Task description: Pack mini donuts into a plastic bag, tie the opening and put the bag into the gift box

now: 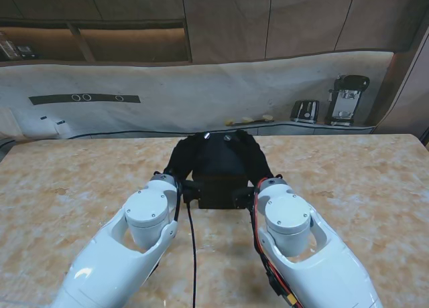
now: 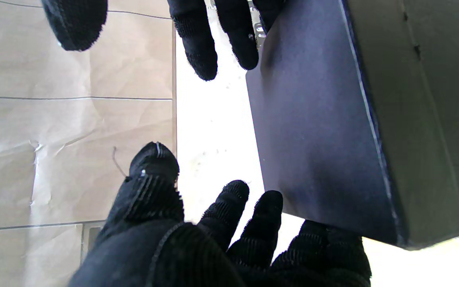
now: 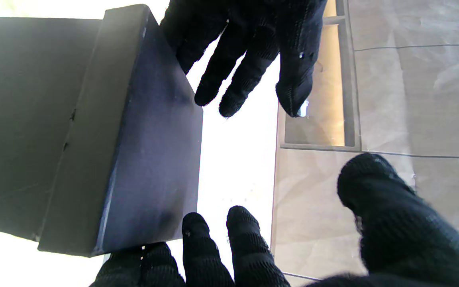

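A dark navy gift box (image 1: 221, 193) lies on the table in front of me, mostly covered by my two black-gloved hands. My left hand (image 1: 179, 162) reaches over its left end, my right hand (image 1: 258, 159) over its right end. In the left wrist view the box (image 2: 313, 119) rests against the outer fingers of the left hand (image 2: 197, 239), whose fingers are spread; the right hand (image 2: 213, 36) shows opposite. In the right wrist view the box (image 3: 153, 139) touches the outer fingers of the spread right hand (image 3: 229, 247), facing the left hand (image 3: 253, 48). No donuts or bag are visible.
The marble-patterned table (image 1: 80, 181) stretches to both sides. A black cable (image 1: 192, 254) runs between my arms. Two small appliances (image 1: 305, 110) (image 1: 345, 100) are printed at the back right, on a paper-covered wall.
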